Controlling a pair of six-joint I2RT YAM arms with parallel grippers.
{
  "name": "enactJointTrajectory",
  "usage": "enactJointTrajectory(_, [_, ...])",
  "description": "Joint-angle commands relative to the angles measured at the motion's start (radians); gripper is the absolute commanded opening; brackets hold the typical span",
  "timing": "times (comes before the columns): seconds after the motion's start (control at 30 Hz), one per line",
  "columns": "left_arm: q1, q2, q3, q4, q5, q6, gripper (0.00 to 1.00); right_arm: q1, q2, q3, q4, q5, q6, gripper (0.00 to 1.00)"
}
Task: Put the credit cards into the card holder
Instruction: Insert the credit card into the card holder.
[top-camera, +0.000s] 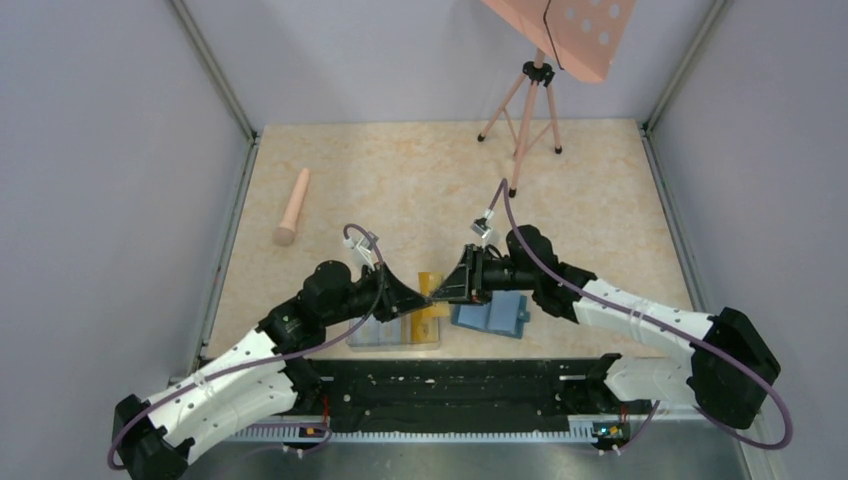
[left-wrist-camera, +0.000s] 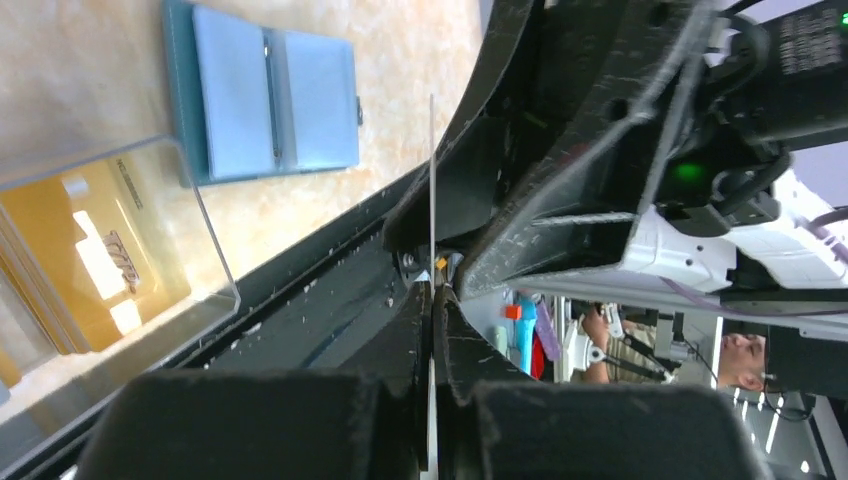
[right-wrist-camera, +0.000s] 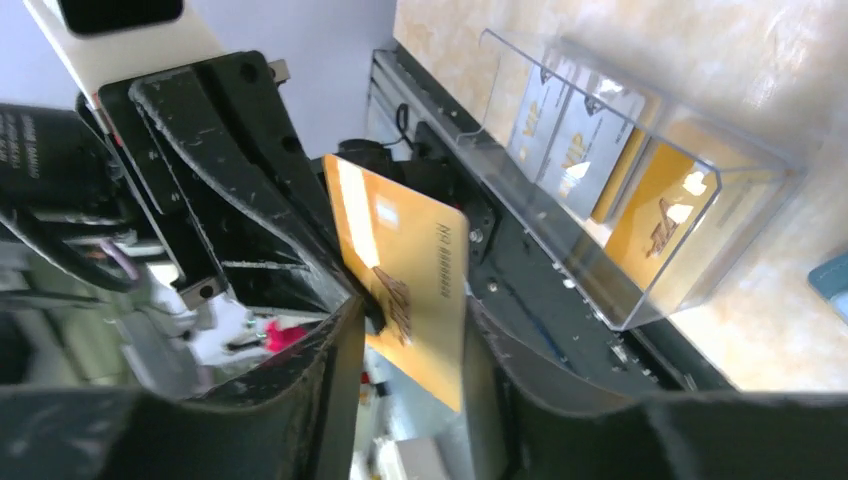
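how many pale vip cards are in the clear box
2: one pale card and another beside it, in the clear box, next to yellow-orange cards; more may hide behind.

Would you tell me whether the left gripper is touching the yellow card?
Touching: the left wrist view shows the left gripper pinching the yellow card edge-on.

Left arm (top-camera: 245, 370) and right arm (top-camera: 625, 312) both reach inward, claws meeting tip to tip. Left claw (top-camera: 426, 296) pinched tight on a yellow card (right-wrist-camera: 405, 250). Right claw (top-camera: 446, 289) fingers parted, straddling that card.
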Motion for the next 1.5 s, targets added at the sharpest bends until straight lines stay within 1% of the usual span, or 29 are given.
enactJointTrajectory(0.0, [0.013,0.015,-0.004,0.12,0.06,-0.038,0.0,-0.006,0.015,-0.001,0.179,-0.061,0.083,0.26])
enactJointTrajectory(0.07, [0.017,0.026,-0.01,0.117,0.062,-0.048,0.0,-0.007,0.016,0.004,0.17,-0.055,0.087,0.08])
enactJointTrajectory(0.1, [0.019,0.03,-0.014,0.117,0.064,-0.054,0.0,-0.007,0.013,0.005,0.166,-0.052,0.087,0.02])
enactJointTrajectory(0.13, [0.024,0.034,-0.019,0.116,0.065,-0.059,0.0,-0.007,0.01,0.007,0.156,-0.048,0.088,0.0])
enactJointTrajectory(0.27, [0.032,0.052,-0.029,0.112,0.07,-0.069,0.0,-0.008,-0.011,0.02,0.085,-0.012,0.071,0.0])
enactJointTrajectory(0.33, [0.035,0.057,-0.027,0.105,0.071,-0.066,0.04,-0.011,-0.021,0.027,0.047,0.006,0.061,0.0])
enactJointTrajectory(0.37, [0.037,0.061,-0.023,0.096,0.07,-0.063,0.1,-0.013,-0.026,0.03,0.031,0.014,0.058,0.0])
enactJointTrajectory(0.4, [0.039,0.063,-0.019,0.083,0.068,-0.059,0.18,-0.015,-0.031,0.034,0.009,0.025,0.052,0.0])
enactJointTrajectory(0.43, [0.042,0.066,-0.014,0.068,0.063,-0.055,0.34,-0.019,-0.032,0.044,-0.026,0.039,0.041,0.0])
enactJointTrajectory(0.47, [0.044,0.071,-0.008,0.05,0.058,-0.047,0.46,-0.02,-0.034,0.057,-0.081,0.058,0.022,0.0])
enactJointTrajectory(0.5, [0.045,0.074,0.001,0.029,0.051,-0.038,0.55,-0.02,-0.037,0.071,-0.125,0.072,0.005,0.0])
enactJointTrajectory(0.57, [0.046,0.089,0.027,-0.026,0.029,-0.01,0.66,-0.023,-0.041,0.093,-0.192,0.101,-0.02,0.0])
enactJointTrajectory(0.63, [0.048,0.116,0.067,-0.103,0.002,0.029,0.7,-0.027,-0.048,0.112,-0.258,0.135,-0.049,0.0])
enactJointTrajectory(0.7, [0.048,0.159,0.117,-0.19,-0.027,0.074,0.72,-0.031,-0.051,0.136,-0.344,0.187,-0.087,0.0])
enactJointTrajectory(0.77, [0.048,0.213,0.166,-0.239,-0.04,0.126,0.72,-0.039,-0.051,0.157,-0.424,0.217,-0.121,0.0])
enactJointTrajectory(0.87, [0.047,0.321,0.25,-0.294,-0.043,0.193,0.72,-0.066,-0.061,0.154,-0.484,0.235,-0.166,0.0])
enactJointTrajectory(0.93, [0.048,0.394,0.314,-0.325,-0.044,0.245,0.69,-0.098,-0.079,0.134,-0.499,0.231,-0.191,0.0])
enactJointTrajectory(1.07, [0.045,0.564,0.458,-0.374,-0.015,0.32,0.65,-0.206,-0.137,0.068,-0.5,0.2,-0.246,0.0])
enactJointTrajectory(1.23, [0.037,0.755,0.575,-0.352,0.003,0.343,0.56,-0.331,-0.183,-0.016,-0.503,0.157,-0.327,0.0])
enactJointTrajectory(1.33, [0.033,0.846,0.621,-0.34,-0.011,0.339,0.54,-0.36,-0.185,-0.059,-0.478,0.157,-0.354,0.0])
enactJointTrajectory(1.47, [0.014,0.958,0.672,-0.342,-0.026,0.346,0.53,-0.364,-0.147,-0.107,-0.409,0.136,-0.361,0.0])
